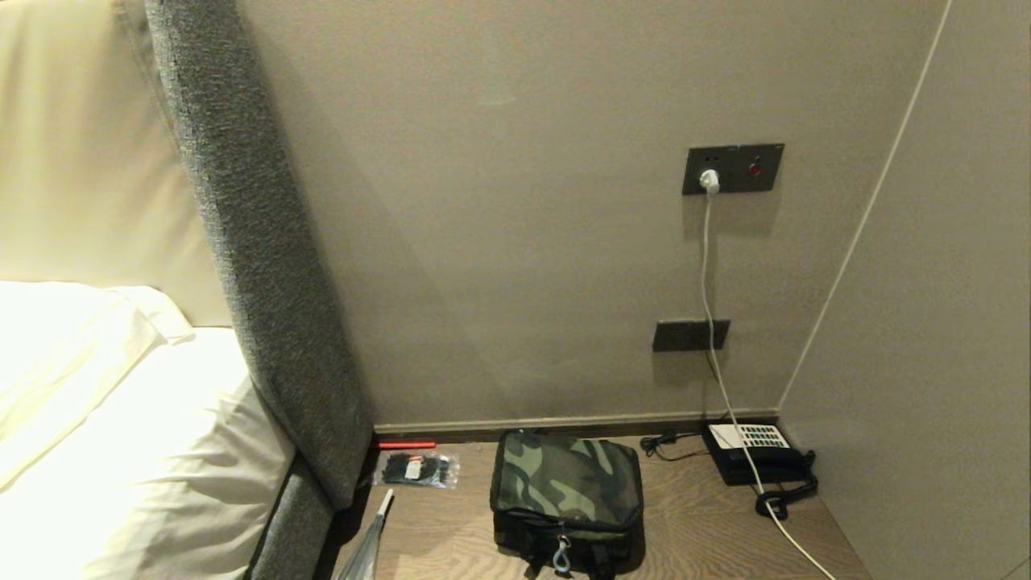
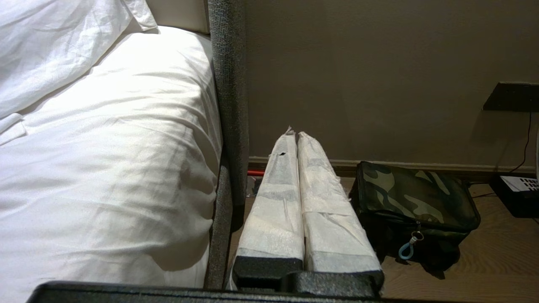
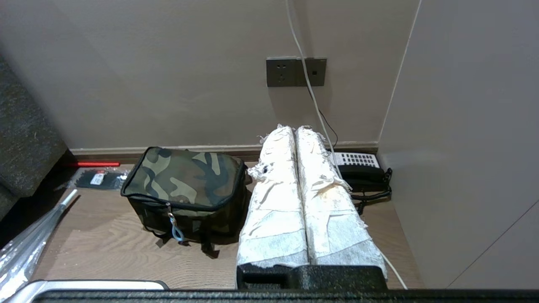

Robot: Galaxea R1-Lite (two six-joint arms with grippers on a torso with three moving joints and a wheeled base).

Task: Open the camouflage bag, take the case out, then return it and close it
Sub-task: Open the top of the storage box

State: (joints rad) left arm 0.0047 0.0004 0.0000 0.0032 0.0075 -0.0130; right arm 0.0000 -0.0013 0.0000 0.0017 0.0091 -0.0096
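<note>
The camouflage bag (image 1: 566, 495) (image 2: 414, 202) (image 3: 185, 185) sits zipped shut on the wooden bedside surface near the wall, its light blue zipper pull (image 1: 561, 556) hanging at the front. The case is hidden. Neither gripper shows in the head view. In the left wrist view my left gripper (image 2: 296, 134) is shut, its white-wrapped fingers pressed together, held back from the bag and off to its bed side. My right gripper (image 3: 294, 128) is shut too, empty, back from the bag on its telephone side.
A black telephone (image 1: 753, 453) with a white keypad sits at the back right, a white cable (image 1: 709, 266) running down past it from a wall socket. A small plastic packet (image 1: 419, 469) and a red stick (image 1: 405, 444) lie by the grey headboard (image 1: 258, 242). The bed (image 1: 121, 435) is left.
</note>
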